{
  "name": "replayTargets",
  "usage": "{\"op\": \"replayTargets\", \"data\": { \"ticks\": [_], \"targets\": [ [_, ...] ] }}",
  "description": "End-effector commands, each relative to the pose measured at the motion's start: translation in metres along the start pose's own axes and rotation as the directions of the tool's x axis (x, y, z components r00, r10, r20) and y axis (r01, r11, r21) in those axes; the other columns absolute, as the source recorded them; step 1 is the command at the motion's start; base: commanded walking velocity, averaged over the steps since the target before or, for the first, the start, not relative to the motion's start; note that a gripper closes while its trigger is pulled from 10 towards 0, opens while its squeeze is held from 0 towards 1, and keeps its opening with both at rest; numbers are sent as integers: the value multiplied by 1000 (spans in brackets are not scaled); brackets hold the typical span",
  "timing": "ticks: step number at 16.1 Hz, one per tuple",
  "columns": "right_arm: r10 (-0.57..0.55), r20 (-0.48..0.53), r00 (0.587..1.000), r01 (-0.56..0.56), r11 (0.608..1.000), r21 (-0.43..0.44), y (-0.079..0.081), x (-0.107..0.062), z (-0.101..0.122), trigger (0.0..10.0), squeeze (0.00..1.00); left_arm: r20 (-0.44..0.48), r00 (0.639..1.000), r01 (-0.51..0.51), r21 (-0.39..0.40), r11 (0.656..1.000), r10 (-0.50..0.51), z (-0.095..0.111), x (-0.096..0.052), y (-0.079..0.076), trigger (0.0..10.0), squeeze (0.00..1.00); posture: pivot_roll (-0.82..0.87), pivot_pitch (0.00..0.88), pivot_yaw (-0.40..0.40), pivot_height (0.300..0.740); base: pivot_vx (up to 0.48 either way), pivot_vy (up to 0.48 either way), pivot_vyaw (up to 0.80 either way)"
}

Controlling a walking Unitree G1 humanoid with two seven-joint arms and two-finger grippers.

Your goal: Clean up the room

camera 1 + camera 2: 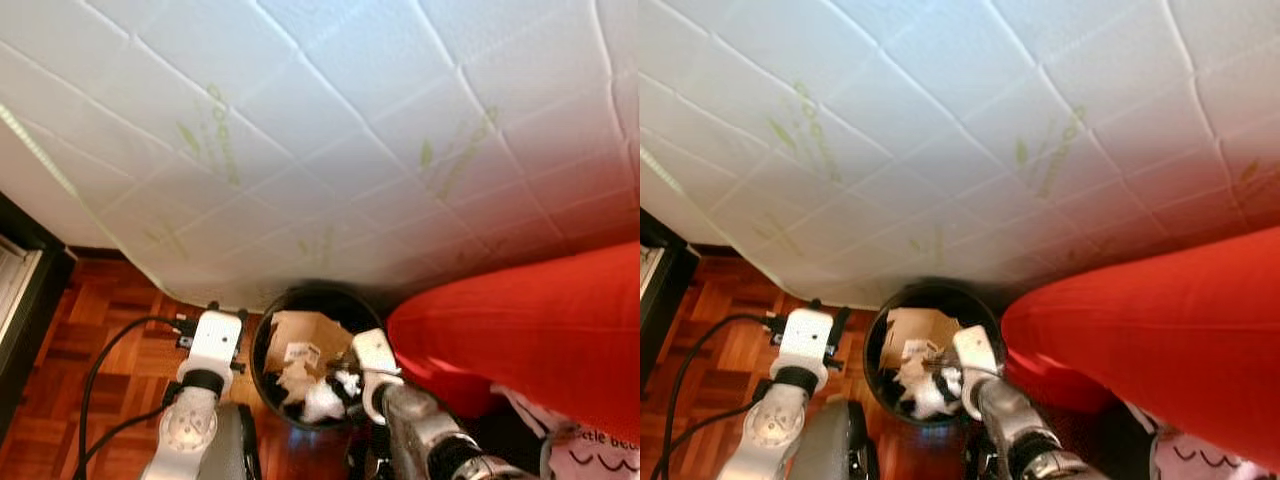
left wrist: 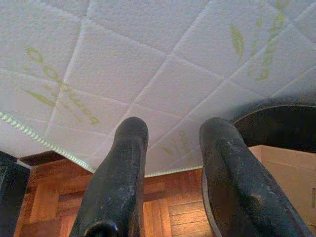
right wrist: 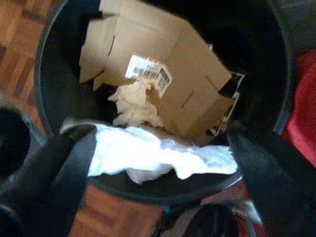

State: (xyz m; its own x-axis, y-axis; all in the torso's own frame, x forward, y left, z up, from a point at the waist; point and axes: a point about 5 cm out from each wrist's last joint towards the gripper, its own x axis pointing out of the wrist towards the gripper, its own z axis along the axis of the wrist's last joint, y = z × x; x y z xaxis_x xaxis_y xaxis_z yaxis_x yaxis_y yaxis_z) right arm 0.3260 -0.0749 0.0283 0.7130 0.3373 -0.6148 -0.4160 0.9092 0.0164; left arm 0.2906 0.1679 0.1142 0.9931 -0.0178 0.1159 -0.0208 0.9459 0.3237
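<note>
A round black bin (image 1: pixel 262 345) stands on the floor against the mattress. It holds a flattened cardboard box (image 3: pixel 163 98) with a barcode label and crumpled paper (image 3: pixel 133 106). My right gripper (image 3: pixel 160 143) hangs over the bin's near rim, open wide. A crumpled white tissue (image 3: pixel 158 155) lies between its fingers at the rim; whether they still touch it I cannot tell. The tissue (image 1: pixel 322 398) also shows in the left eye view beside the right gripper (image 1: pixel 348 382). My left gripper (image 1: pixel 222 308) is left of the bin, its fingers (image 2: pixel 121 163) slightly apart with nothing between them.
A white quilted mattress (image 1: pixel 320 130) with green print rises behind the bin. A large red cushion or cover (image 1: pixel 520 330) presses against the bin's right side. Parquet floor (image 1: pixel 110 300) lies to the left, with a black cable (image 1: pixel 105 350) and dark furniture (image 1: pixel 20 290).
</note>
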Motion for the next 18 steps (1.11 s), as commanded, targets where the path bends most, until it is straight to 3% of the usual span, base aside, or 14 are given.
{"op": "replayTargets", "data": {
  "ticks": [1, 3, 5, 6, 7, 9, 10, 12, 13, 14, 15, 16, 17, 18],
  "targets": [
    [34, -282, 959, -68, 992, -110, -1, -4, -27, 10000, 0, -30, 999, 12, 8, 1000, -12, -7, -5, -3, 10000, 0, 173, 450, -91, 615, 0, 0, 0],
    [102, -112, 988, -122, 974, -191, 2, -1, -14, 10000, 0, -26, 1000, 13, 11, 1000, -13, -6, -5, -3, 10000, 0, 173, 456, -93, 615, 0, 0, 0],
    [37, 42, 998, -45, 978, 206, 6, -1, -18, 10000, 0, -25, 1000, 13, 10, 1000, -13, -6, -5, -4, 10000, 0, 167, 457, -92, 615, 0, 0, 0],
    [7, -181, 984, -32, 990, -137, -2, -2, -21, 10000, 0, -25, 1000, 14, 10, 1000, -14, -6, -5, -4, 10000, 0, 165, 454, -90, 615, 0, 0, 0],
    [45, -346, 937, -137, 960, -245, -3, -5, -26, 10000, 0, -25, 1000, 15, 10, 1000, -15, -6, -5, -4, 10000, 0, 167, 453, -90, 615, 0, 0, 0],
    [70, -8, 998, -70, 997, -33, 3, -1, -13, 10000, 0, -22, 1000, 16, 14, 1000, -16, -6, -4, -4, 10000, 0, 175, 457, -90, 615, 0, 0, 0],
    [-28, 148, 989, -20, 950, 312, 5, -1, -13, 10000, 0, -23, 1000, 15, 15, 1000, -15, -6, -4, -3, 10000, 0, 164, 453, -96, 615, 0, 0, 0],
    [5, -190, 982, 12, 996, 90, 0, -2, -29, 10000, 0, -26, 1000, 12, 9, 1000, -12, -7, -4, -4, 10000, 0, 167, 449, -93, 615, 0, 0, 0],
    [177, -407, 896, -262, 951, -164, 6, -7, -32, 10000, 0, -23, 1000, 16, 14, 1000, -15, -6, -4, -4, 10000, 0, 170, 447, -92, 615, 0, 0, 0],
    [166, -218, 962, -196, 973, -122, 7, -3, -22, 10000, 0, -20, 1000, 16, 17, 1000, -16, -5, -3, -3, 10000, 0, 173, 453, -90, 615, 0, 0, 0],
    [15, 62, 998, -21, 994, 103, 2, -1, -11, 10000, 0, -21, 1000, 13, 17, 1000, -13, -6, -3, -2, 10000, 0, 164, 451, -94, 615, 0, 0, 0],
    [-55, 99, 994, 27, 963, 270, 2, -1, -15, 10000, 0, -21, 1000, 15, 16, 1000, -15, -6, -3, -4, 10000, 0, 165, 445, -95, 615, 0, 0, 0],
    [-30, 44, 999, 18, 968, 251, 3, -1, -19, 10000, 0, -22, 1000, 16, 14, 1000, -15, -6, -4, -5, 10000, 0, 171, 442, -95, 615, 0, 0, 0],
    [118, -236, 964, -110, 993, 47, 6, -3, -30, 10000, 0, -21, 1000, 15, 15, 1000, -14, -6, -3, -4, 10000, 0, 171, 442, -96, 615, 0, 0, 0]
  ]
}}
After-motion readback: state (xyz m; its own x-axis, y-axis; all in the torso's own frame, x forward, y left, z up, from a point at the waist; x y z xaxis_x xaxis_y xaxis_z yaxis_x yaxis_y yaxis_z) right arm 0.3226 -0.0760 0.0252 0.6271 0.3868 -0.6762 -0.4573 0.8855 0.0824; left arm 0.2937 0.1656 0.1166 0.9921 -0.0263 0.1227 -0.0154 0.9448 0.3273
